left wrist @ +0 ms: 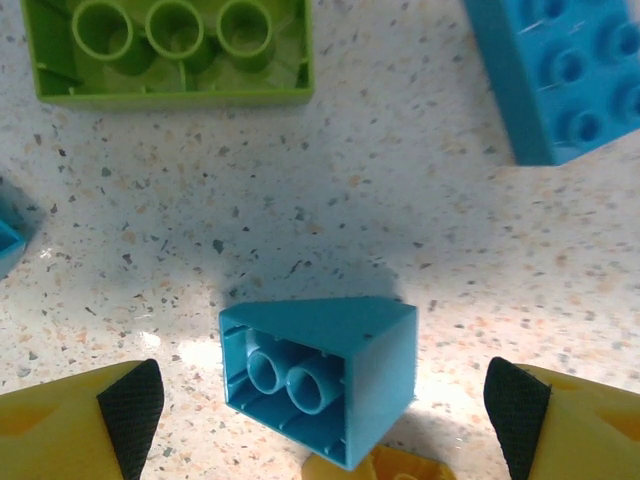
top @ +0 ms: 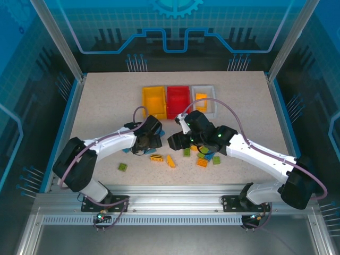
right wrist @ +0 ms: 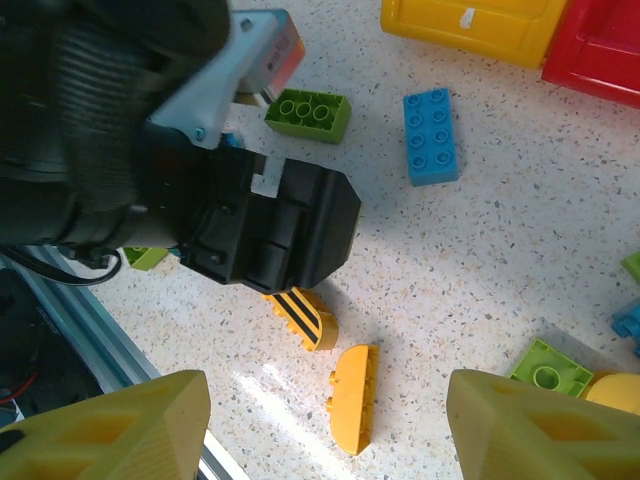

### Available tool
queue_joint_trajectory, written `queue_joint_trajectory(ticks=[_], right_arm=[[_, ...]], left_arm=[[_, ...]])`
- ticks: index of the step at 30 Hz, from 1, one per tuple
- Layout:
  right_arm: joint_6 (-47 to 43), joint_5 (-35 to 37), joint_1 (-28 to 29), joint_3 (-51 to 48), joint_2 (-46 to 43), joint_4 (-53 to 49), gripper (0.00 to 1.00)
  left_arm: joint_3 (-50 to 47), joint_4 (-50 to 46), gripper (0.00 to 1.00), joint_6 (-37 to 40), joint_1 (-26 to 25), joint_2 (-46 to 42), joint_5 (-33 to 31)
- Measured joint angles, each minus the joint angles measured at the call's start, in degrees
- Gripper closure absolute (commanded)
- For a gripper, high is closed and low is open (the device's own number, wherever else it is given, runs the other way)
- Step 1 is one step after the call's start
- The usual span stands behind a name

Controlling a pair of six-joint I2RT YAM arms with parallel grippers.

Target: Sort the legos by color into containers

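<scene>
In the left wrist view a blue sloped brick [left wrist: 320, 375] lies on its side, hollow underside facing me, between the spread pads [left wrist: 135, 410] of my left gripper [left wrist: 325, 415], which is open and low over the table. My right gripper [right wrist: 330, 430] hangs open above a yellow arched brick [right wrist: 352, 398] and a yellow-black striped brick [right wrist: 305, 318]. From above, the left gripper [top: 142, 146] and right gripper [top: 176, 142] sit close together in front of the yellow-orange bin [top: 154, 102], red bin [top: 178, 101] and white bin [top: 212, 98].
An upturned green brick [left wrist: 170, 50] and a blue brick [left wrist: 570, 70] lie beyond the left gripper. The left arm's black wrist [right wrist: 250, 225] stands just left of the right fingers. More green, blue and orange bricks [top: 202, 162] lie under the right arm; a green one [top: 122, 167] lies alone.
</scene>
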Motion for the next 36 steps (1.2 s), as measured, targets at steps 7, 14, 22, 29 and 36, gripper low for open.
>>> queue_joint_trajectory(ticks=[7, 14, 22, 29, 36], right_arm=[[0.0, 0.0, 0.0, 0.0, 0.0, 0.0, 0.34], [0.2, 0.0, 0.0, 0.0, 0.0, 0.0, 0.34], [0.2, 0.0, 0.0, 0.0, -0.1, 0.0, 0.34], [0.2, 0.3, 0.0, 0.0, -0.3, 0.0, 0.34], [0.2, 0.4, -0.1, 0.0, -0.3, 0.0, 0.34]], left_arm=[[0.9, 0.3, 0.19, 1.7, 0.0, 6.3, 0.2], [0.8, 1.2, 0.36, 3.2, 0.0, 7.1, 0.0], [0.8, 1.7, 0.49, 4.2, 0.0, 6.5, -0.2], [0.8, 3.3, 0.52, 4.5, 0.0, 5.2, -0.2], [0.9, 3.5, 0.53, 4.7, 0.0, 4.4, -0.5]])
